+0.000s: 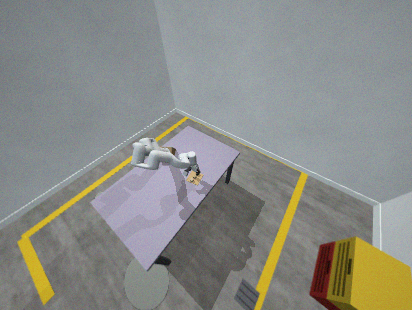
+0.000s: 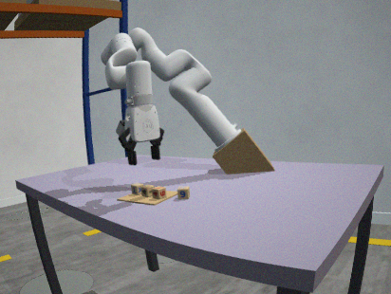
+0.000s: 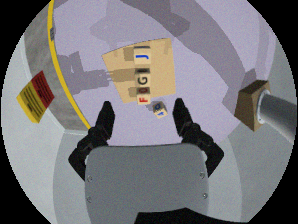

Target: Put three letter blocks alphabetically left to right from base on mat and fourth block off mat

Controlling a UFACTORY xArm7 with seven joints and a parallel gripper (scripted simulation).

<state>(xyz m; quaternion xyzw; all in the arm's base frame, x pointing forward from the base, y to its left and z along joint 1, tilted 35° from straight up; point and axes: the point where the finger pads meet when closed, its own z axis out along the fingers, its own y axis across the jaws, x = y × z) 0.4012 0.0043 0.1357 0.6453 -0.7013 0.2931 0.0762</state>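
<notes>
The mat lies on the table. On it, in the wrist view, stand the blocks J, G and F in a nearly straight row. Seen from the base, F is left, G middle and J right. A visible gap parts J from G; G and F are closer. F is close to the mat's edge; whether it overhangs is unclear. The fourth block lies turned on the table beside the mat, close to F. My gripper is wide open and empty, above the row.
The robot's brown base block stands on the table, right of the mat in the wrist view. The table's long edge runs beyond the mat, on the side away from the base. Arm shadows cross the table top.
</notes>
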